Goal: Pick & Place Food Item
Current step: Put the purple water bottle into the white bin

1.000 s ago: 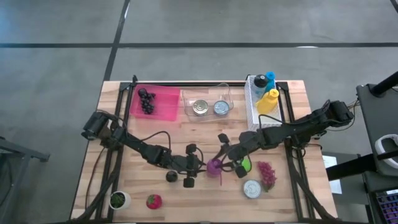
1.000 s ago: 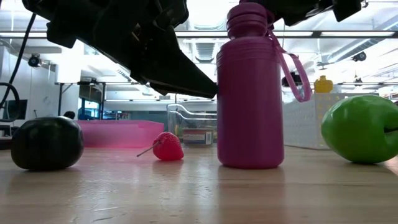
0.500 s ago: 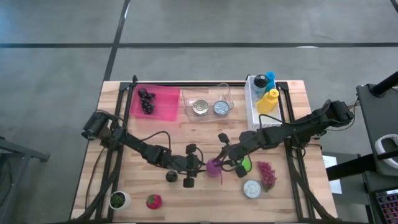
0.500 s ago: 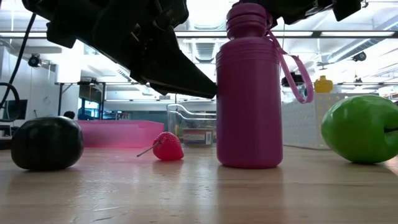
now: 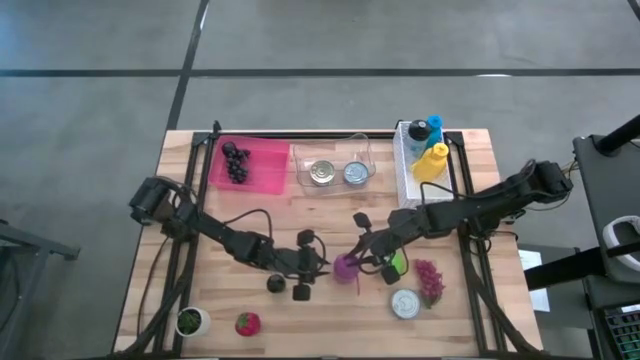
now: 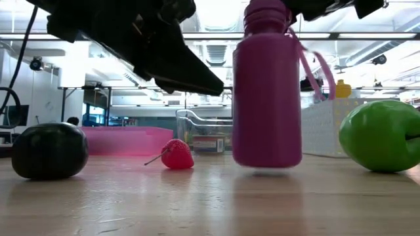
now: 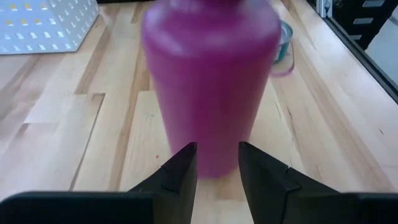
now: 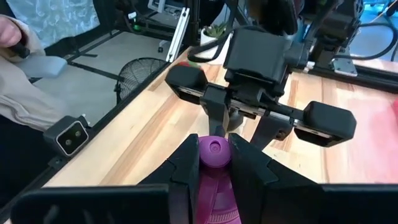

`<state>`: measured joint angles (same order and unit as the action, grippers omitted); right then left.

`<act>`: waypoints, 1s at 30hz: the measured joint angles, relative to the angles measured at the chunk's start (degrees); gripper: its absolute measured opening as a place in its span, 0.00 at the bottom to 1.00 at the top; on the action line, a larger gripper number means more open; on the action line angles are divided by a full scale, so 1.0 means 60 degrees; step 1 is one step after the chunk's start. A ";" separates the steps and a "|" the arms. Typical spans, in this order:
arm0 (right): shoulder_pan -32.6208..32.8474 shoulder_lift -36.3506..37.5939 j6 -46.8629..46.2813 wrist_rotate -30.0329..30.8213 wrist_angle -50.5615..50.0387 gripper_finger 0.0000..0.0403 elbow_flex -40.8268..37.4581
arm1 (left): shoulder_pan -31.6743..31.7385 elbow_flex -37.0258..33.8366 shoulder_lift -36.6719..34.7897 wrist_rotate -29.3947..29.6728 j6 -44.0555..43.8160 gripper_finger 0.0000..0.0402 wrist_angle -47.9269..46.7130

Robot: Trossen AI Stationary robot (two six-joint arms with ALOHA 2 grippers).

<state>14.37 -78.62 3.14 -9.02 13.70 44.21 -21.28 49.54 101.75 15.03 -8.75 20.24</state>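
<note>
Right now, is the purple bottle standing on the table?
No, the purple bottle hangs just above the table, with the right hand pinching its cap.

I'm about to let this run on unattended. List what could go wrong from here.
1. The right claw pinches only the cap of the purple bottle, which hangs just clear of the table; such a small grip may slip and drop it.
2. The left claw sits right beside the bottle's body, so a swing could knock them together.
3. The green apple lies close by and could get bumped and roll.
</note>
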 joint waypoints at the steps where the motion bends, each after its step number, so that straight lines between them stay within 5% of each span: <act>1: 0.0000 0.0076 -0.0007 0.0000 -0.0031 0.15 0.0000 | 0.0000 0.0000 -0.0092 0.0000 -0.0003 0.30 -0.0158; 12: 0.0000 0.1569 -0.0355 0.0486 -0.0921 0.15 0.0004 | 0.0000 0.0000 -0.1439 0.0000 -0.0007 0.30 -0.1453; 30: -0.0004 0.5197 -0.2309 0.7674 -0.6393 0.15 0.1349 | -0.0007 -0.0007 -0.1769 0.0000 -0.0033 0.30 -0.1860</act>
<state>14.35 -47.44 -10.72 37.03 -24.66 52.30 -21.32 49.50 91.13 15.03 -8.95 9.08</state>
